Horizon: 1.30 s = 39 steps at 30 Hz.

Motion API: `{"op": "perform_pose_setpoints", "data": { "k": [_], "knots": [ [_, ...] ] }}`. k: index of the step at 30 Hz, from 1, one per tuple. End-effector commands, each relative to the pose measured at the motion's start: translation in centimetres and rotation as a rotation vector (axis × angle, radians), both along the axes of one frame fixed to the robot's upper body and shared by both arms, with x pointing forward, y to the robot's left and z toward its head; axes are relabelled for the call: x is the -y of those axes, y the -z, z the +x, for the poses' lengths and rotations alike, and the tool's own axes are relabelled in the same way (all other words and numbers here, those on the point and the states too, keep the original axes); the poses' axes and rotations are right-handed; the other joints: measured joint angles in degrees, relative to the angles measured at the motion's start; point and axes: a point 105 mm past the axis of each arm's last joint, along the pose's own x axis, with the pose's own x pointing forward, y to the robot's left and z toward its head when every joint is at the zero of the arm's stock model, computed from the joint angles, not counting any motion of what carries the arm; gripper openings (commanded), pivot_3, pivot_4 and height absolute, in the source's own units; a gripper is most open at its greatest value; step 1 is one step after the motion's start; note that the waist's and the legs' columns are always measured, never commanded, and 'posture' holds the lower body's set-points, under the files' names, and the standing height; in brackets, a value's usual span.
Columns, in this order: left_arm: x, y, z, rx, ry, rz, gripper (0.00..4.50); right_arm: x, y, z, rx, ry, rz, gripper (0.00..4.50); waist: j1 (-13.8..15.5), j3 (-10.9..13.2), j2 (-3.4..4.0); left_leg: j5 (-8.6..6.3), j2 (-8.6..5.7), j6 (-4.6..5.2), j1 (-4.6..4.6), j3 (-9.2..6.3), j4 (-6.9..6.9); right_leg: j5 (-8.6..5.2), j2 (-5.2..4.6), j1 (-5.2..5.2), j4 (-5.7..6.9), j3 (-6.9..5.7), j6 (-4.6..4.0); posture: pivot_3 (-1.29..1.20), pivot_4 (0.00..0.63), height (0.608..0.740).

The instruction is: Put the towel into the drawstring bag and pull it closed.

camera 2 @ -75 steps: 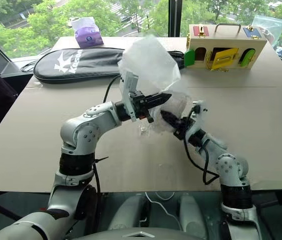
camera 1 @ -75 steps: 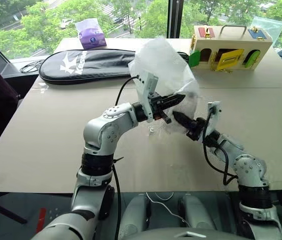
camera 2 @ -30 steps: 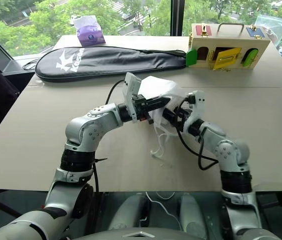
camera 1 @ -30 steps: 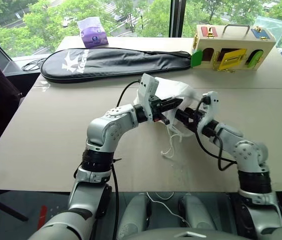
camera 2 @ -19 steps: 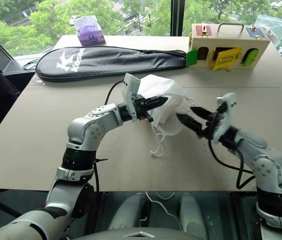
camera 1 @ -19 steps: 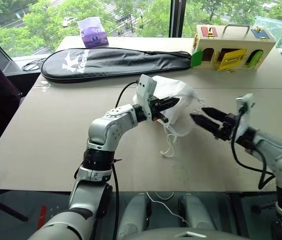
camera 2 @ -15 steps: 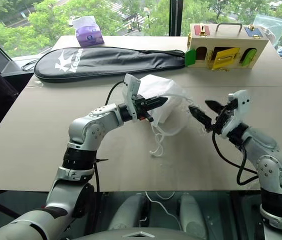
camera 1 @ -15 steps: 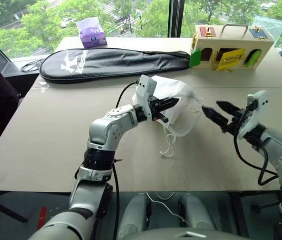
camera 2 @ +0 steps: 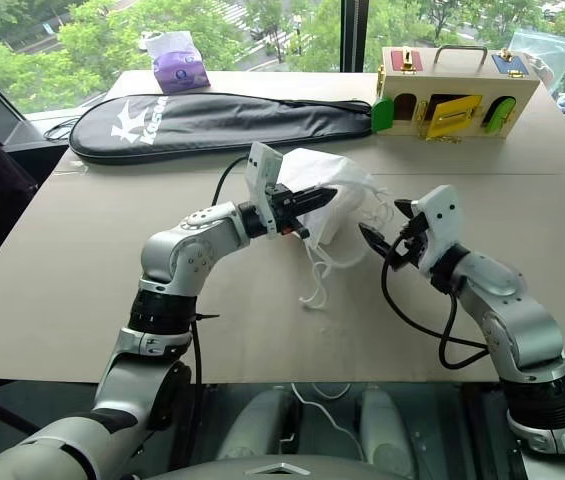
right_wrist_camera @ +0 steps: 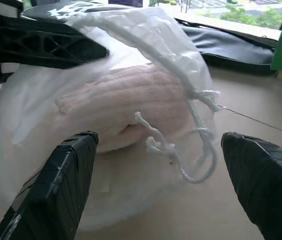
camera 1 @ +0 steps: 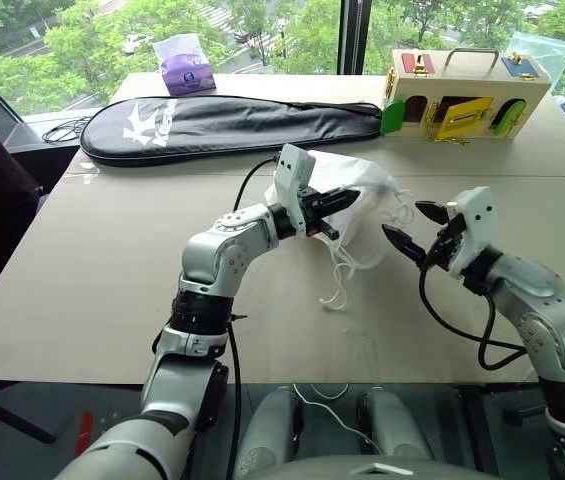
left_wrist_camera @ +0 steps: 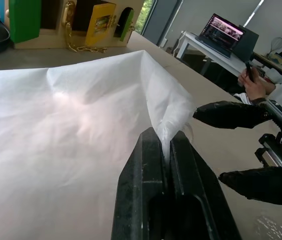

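Left claw (camera 1: 345, 200) pinches the drawstring bag (camera 1: 362, 215), mouth facing the wide-open right claw (camera 1: 414, 228).

we note the left gripper (camera 1: 343, 200) pinched shut on the edge of the drawstring bag (camera 1: 360, 205), which rests on the tan table (camera 1: 82, 260) with a loop of white cord (camera 1: 337, 290) trailing from it toward the near edge. the right gripper (camera 1: 417, 228) sits just beside the bag on its right, its jaws spread wide and clear of the fabric. at the far side of the table we record a long black racket case (camera 1: 222, 122), a purple tissue pack (camera 1: 184, 65) behind it, a wooden latch box (camera 1: 462, 82) with coloured doors, and a clear plastic bag (camera 1: 540, 50) at the far right corner.
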Motion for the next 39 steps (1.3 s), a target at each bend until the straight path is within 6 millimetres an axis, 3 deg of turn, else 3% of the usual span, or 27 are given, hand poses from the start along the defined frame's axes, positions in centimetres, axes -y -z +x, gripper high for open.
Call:
{"op": "perform_pose_setpoints", "data": {
  "k": [1,10,16,22,26,28,29,32,35,39],
  "knots": [
    [0.6,-1.3,-0.2,0.058,0.021,-0.013,0.00,-1.0,-1.2,-0.6,0.065,-0.053,-0.006,4.21,0.02,0.00,0.00,0.00,0.00,0.00,0.00,0.00,0.00,0.00,0.00,0.00,0.00,0.00,0.00,0.00,0.150,0.740],
    [0.8,-1.0,-0.5,0.048,0.028,-0.012,0.00,-0.3,1.8,1.4,-0.038,0.045,-0.066,4.21,0.00,0.00,0.00,0.00,-0.01,0.00,0.00,0.00,0.01,0.00,-0.01,0.01,0.01,0.00,0.00,0.00,0.150,0.740],
    [0.8,-0.4,-1.0,0.035,0.042,-0.003,0.00,-0.1,2.4,3.2,-0.057,0.121,-0.068,4.21,-0.08,0.00,0.00,0.01,0.00,-0.01,0.00,0.00,0.01,0.00,0.00,0.00,0.03,0.01,0.00,0.00,0.150,0.740],
    [1.1,-0.4,-1.3,0.033,0.052,-0.003,0.00,-1.5,2.2,4.1,-0.029,0.100,-0.070,4.21,-0.04,0.00,0.00,0.01,-0.01,-0.01,0.00,0.00,0.01,0.00,0.00,0.00,0.03,0.00,0.00,0.00,0.150,0.740],
    [1.2,-0.3,-1.4,0.034,0.053,-0.003,0.00,-1.8,2.3,4.6,-0.015,0.129,-0.058,2.97,-0.03,0.00,0.00,0.01,-0.01,-0.02,0.00,0.00,0.01,0.00,-0.01,0.00,0.02,0.00,-0.01,0.00,0.150,0.740],
    [1.1,-0.3,-1.4,0.034,0.051,-0.003,0.00,-1.6,2.2,4.7,-0.007,0.144,-0.061,1.72,-0.04,0.00,0.00,0.01,-0.01,-0.02,0.00,0.00,0.01,0.00,-0.01,0.00,0.03,0.00,-0.01,0.00,0.150,0.740],
    [1.1,-0.3,-1.4,0.034,0.051,-0.002,0.00,-1.5,2.2,4.7,-0.006,0.154,-0.058,1.56,-0.04,0.00,0.00,0.01,-0.01,-0.02,0.00,0.00,0.01,0.00,-0.01,0.00,0.03,0.00,-0.01,0.00,0.150,0.740],
    [1.1,-0.2,-1.4,0.033,0.051,0.001,0.00,-1.1,2.0,4.7,0.000,0.168,-0.043,0.04,-0.04,0.00,0.00,0.01,-0.01,-0.02,0.01,0.00,0.01,0.00,-0.01,0.00,0.03,0.00,-0.01,0.00,0.150,0.740],
    [1.1,-0.2,-1.3,0.033,0.052,0.003,0.00,-0.9,1.3,4.4,0.009,0.160,0.013,0.04,-0.04,0.00,0.00,0.01,-0.01,-0.02,0.00,-0.01,0.01,0.00,-0.01,0.00,0.03,0.00,-0.01,0.00,0.150,0.740],
    [0.8,-0.2,-0.8,0.039,0.039,0.010,0.00,-1.5,-0.4,1.9,-0.008,0.010,0.181,0.04,-0.01,0.00,0.00,0.01,-0.01,-0.02,0.00,-0.02,0.01,0.00,-0.01,0.00,0.02,-0.01,0.00,0.00,0.150,0.740]
  ]
}}
